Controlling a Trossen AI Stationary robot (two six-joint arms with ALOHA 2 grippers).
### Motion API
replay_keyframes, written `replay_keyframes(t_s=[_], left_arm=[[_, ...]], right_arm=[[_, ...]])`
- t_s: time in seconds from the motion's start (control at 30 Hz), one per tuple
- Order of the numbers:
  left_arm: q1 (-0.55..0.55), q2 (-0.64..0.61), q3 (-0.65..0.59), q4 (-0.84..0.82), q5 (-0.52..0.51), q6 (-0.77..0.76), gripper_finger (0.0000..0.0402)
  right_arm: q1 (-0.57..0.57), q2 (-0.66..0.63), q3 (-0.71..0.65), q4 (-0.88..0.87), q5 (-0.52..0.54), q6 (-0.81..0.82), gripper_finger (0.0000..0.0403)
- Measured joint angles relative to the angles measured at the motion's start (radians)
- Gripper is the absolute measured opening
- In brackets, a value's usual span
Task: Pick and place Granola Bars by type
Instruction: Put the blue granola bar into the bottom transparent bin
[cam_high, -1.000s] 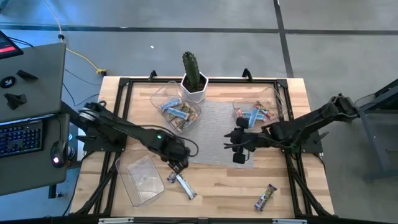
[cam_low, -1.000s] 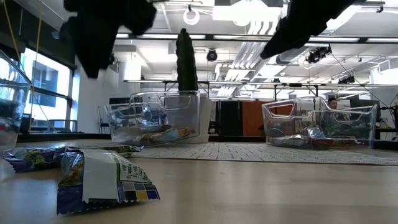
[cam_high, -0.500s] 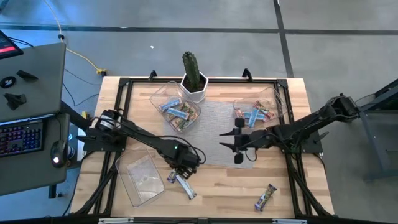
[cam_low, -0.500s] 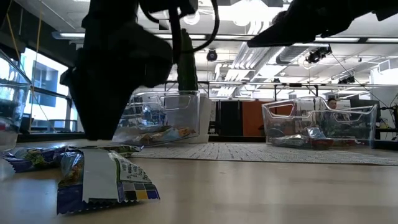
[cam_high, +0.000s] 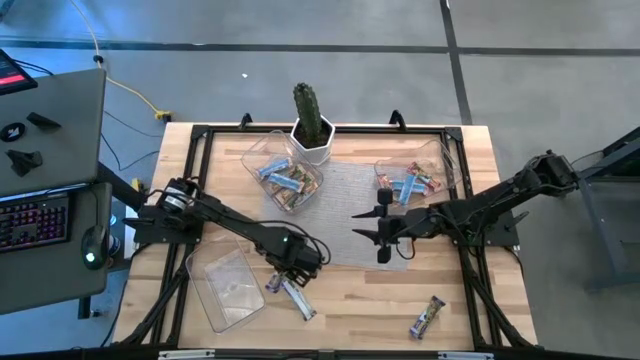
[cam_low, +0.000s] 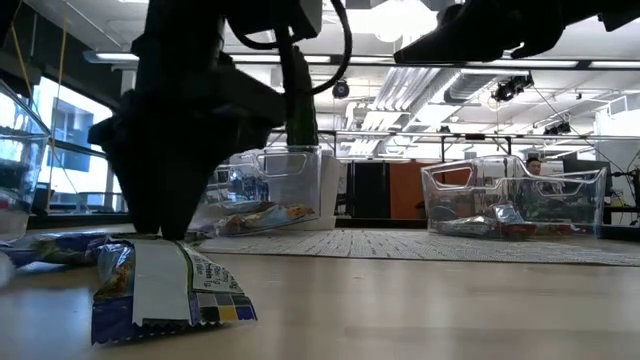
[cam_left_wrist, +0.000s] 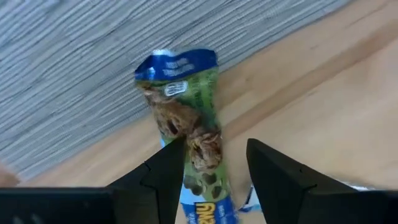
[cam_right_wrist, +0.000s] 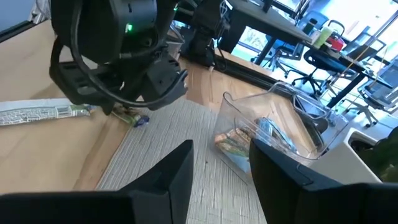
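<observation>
Wood surface (cam_high: 350, 300): my left hand (cam_left_wrist: 214, 171) spread, straddling the blue-green bar (cam_left_wrist: 186, 134) to pinch it; right hand (cam_right_wrist: 221, 168) spread, hovering over the mat (cam_high: 345, 200).

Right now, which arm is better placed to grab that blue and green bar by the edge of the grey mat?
The left. Its open fingers already straddle the blue and green bar; the right gripper hovers over the mat, farther off.

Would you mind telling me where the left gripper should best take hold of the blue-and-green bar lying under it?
Probably across its middle, coming straight down. The blue-and-green bar lies flat on the wood by the mat's edge, so only its narrow width fits between fingers. The left gripper is open and already straddles it, one finger on each long side.
</observation>
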Motion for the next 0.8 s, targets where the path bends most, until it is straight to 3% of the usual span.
replay_keyframes(t_s=[0.27,0.43,0.8], left_arm=[[0.007,0.014,-0.002,-0.074,0.005,-0.005,0.0168],[0.035,0.014,0.012,-0.089,0.094,-0.041,0.0168],[0.026,0.009,0.150,-0.275,0.012,-0.042,0.0168]], right_arm=[[0.000,0.000,0.000,-0.011,-0.001,0.078,0.0140],[0.000,0.000,0.000,-0.014,-0.001,0.100,0.0140],[0.000,0.001,0.000,-0.048,-0.002,0.103,0.0140]])
